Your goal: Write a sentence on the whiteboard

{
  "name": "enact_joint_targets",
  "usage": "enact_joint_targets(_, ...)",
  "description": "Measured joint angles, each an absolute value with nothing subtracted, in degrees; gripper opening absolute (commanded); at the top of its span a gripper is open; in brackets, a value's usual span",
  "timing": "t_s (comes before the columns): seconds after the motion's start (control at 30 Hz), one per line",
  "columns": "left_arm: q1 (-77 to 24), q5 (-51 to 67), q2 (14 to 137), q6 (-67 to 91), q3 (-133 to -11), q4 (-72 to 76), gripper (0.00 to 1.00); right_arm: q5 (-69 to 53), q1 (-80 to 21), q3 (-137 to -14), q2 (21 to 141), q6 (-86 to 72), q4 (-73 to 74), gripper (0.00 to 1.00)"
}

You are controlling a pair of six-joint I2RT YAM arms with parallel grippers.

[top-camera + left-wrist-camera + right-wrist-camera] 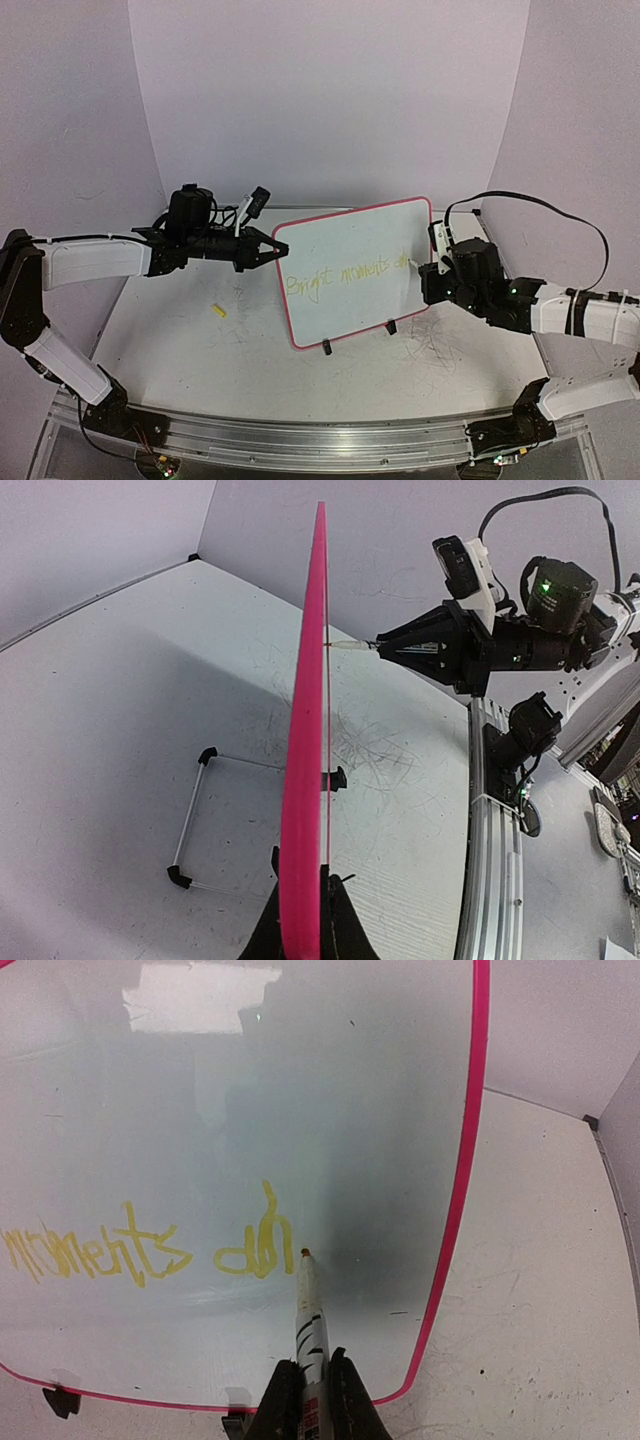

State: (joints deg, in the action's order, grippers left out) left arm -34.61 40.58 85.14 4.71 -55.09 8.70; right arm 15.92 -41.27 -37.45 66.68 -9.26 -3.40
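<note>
The whiteboard, white with a pink rim, stands tilted up on the table. My left gripper is shut on its left edge. In the left wrist view the board shows edge-on between my jaws. My right gripper is shut on a white marker. The marker's tip touches the board just right of the last letter. The sentence is in yellow and reads "Bright moments ah". Its end, "moments ah", shows in the right wrist view, above my right gripper.
A small yellow cap lies on the table left of the board. Black clips sit on the board's lower edge. A wire stand lies behind the board. Grey scribbles mark the table. A metal rail runs along the front.
</note>
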Motion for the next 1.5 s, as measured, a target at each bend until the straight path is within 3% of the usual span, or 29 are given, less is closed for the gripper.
enact_joint_targets(1.5,-34.57,40.77,85.21,4.75,-55.11,8.38,0.0,13.34,-39.51,-37.45,66.63,-9.77,-5.92,0.0)
